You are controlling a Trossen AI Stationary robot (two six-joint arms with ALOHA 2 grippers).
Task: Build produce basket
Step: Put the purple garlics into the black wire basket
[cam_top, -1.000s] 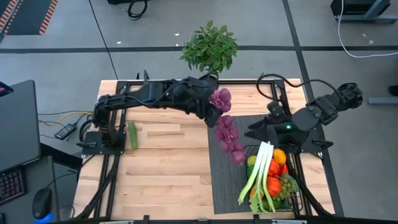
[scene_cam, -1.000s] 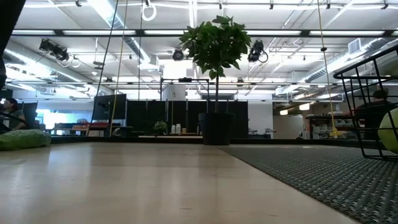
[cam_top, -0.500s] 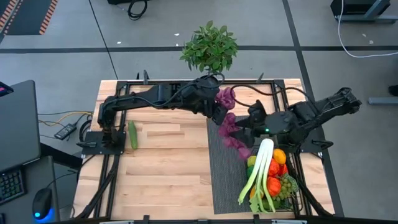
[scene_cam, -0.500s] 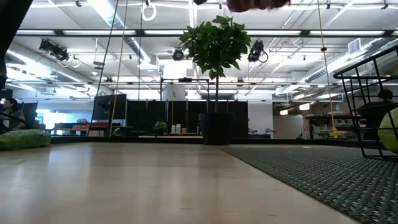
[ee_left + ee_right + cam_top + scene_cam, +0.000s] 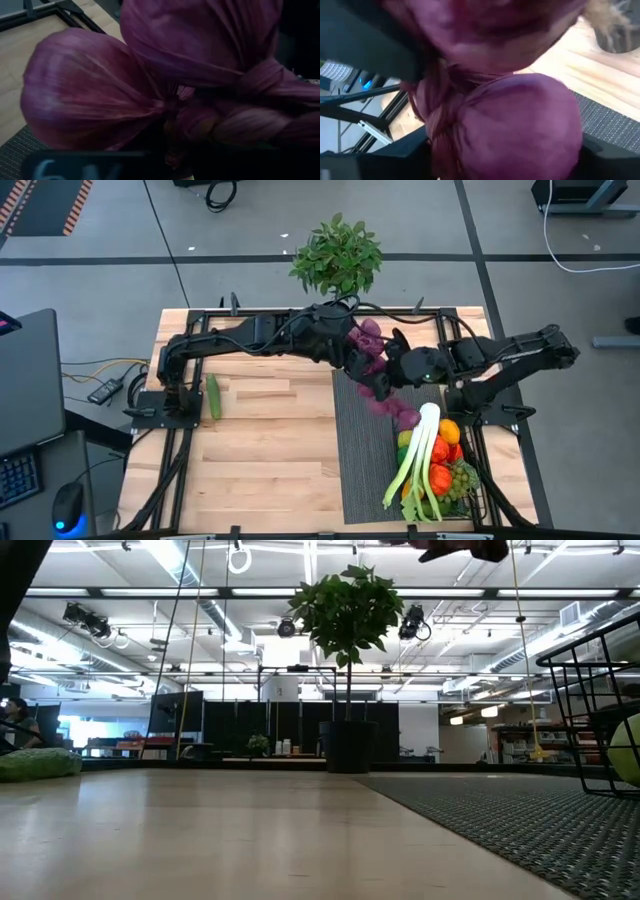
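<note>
A long braided string of purple bulbs [image 5: 378, 380] was held aloft, clamped in the left gripper [image 5: 352, 360], its length slanting down toward the black wire-mesh basket [image 5: 478, 492], while the right gripper [image 5: 398, 367] was set against its middle, grip impossible to tell.

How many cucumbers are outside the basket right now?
1: a cucumber lies on the wooden table by the left arm's base. Others may be hidden inside the full basket.

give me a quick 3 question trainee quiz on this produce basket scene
1. True or false: the left hand holds the purple bunch in the air.
2. Where does the leek lie? A on bare wood, B across the basket, C by the potted plant.
3. Fill in: the cucumber lies near the ___ arm's base.

Key: 1 true. 2 B. 3 left.
</note>
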